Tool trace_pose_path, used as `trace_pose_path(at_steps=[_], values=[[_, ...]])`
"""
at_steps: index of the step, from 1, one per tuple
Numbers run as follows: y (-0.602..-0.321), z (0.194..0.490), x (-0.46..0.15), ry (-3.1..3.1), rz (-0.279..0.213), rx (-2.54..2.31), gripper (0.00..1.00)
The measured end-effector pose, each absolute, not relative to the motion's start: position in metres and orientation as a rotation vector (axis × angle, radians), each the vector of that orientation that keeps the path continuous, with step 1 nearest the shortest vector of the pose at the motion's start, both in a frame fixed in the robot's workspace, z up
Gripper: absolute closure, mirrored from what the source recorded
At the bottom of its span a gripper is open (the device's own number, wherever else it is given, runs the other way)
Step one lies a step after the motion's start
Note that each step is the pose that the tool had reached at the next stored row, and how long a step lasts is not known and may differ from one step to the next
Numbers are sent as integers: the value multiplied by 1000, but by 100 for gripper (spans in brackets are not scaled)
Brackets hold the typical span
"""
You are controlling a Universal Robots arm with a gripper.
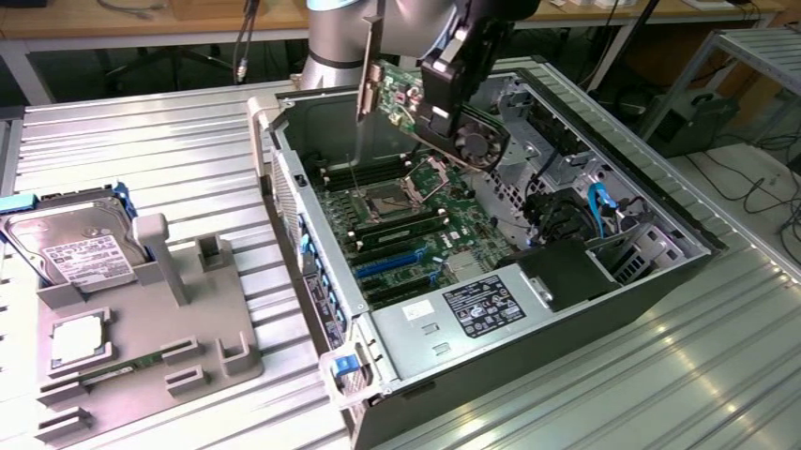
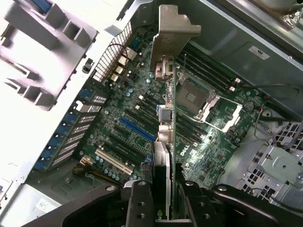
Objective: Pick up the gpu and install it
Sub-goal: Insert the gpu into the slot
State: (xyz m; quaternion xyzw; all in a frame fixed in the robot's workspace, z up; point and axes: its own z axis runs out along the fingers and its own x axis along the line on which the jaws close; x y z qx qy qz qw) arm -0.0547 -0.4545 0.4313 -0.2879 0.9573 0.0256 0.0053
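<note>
Ribbed metal desk (image 1: 163,159) carrying open computer case (image 1: 285,178). High over motherboard (image 1: 463,230), gpu (image 1: 398,94) held on edge, bracket (image 1: 370,75) toward exterior view's left, clamped between jaws, well apart from blue slots (image 1: 394,262).

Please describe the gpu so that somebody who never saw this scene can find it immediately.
Look at the open computer case; above its motherboard hangs the black gripper. The gpu is the green card clamped in it, the only board held in the air, with a pale metal bracket at one end.
</note>
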Motion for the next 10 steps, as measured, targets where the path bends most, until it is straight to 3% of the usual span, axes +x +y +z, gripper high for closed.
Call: trace_pose_path(at_steps=[10], values=[[-455, 431, -55, 2933, 81, -1104, 73]])
